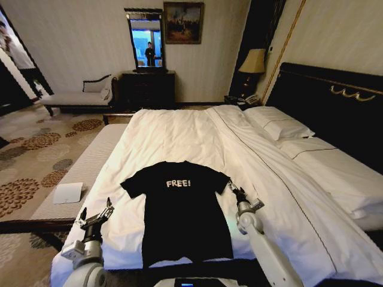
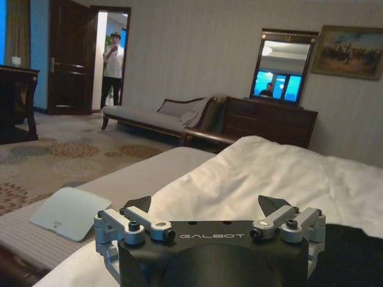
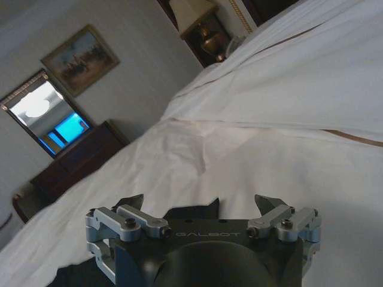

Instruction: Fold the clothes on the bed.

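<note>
Black-tipped fingers of the right gripper (image 1: 231, 188) stand spread apart with nothing between them, poised just at the edge of the T-shirt's (image 1: 182, 212) sleeve on the robot's right. In the right wrist view the same gripper (image 3: 199, 204) shows its two fingers wide apart, with a dark corner of the shirt (image 3: 194, 210) lying between and just beyond them on the white duvet (image 3: 269, 155). The right arm (image 1: 263, 245) reaches up from the lower edge of the head view, along the shirt's right side.

The left gripper (image 1: 96, 210) is likewise open and empty, held near the bed's left edge and apart from the shirt's left sleeve. In the left wrist view its fingers (image 2: 139, 204) are spread over the white bedding (image 2: 263, 179), with black cloth (image 2: 353, 251) showing at one side.

The black T-shirt lies flat and face up on the foot end of the bed (image 1: 179, 134), sleeves out to both sides, white "FREE!" lettering (image 1: 178, 183) on the chest, hem nearest the robot. White pillows (image 1: 278, 124) rest against the dark headboard (image 1: 335, 95) on the right. A pale bench (image 1: 84, 167) runs along the bed's left side with a white card (image 1: 67, 193) lying on it. Farther off stand a chaise lounge (image 1: 78, 95), a dark dresser (image 1: 148, 88) with a mirror (image 1: 146, 39) above it, a framed painting (image 1: 182, 22) and a lamp (image 1: 252, 63).
</note>
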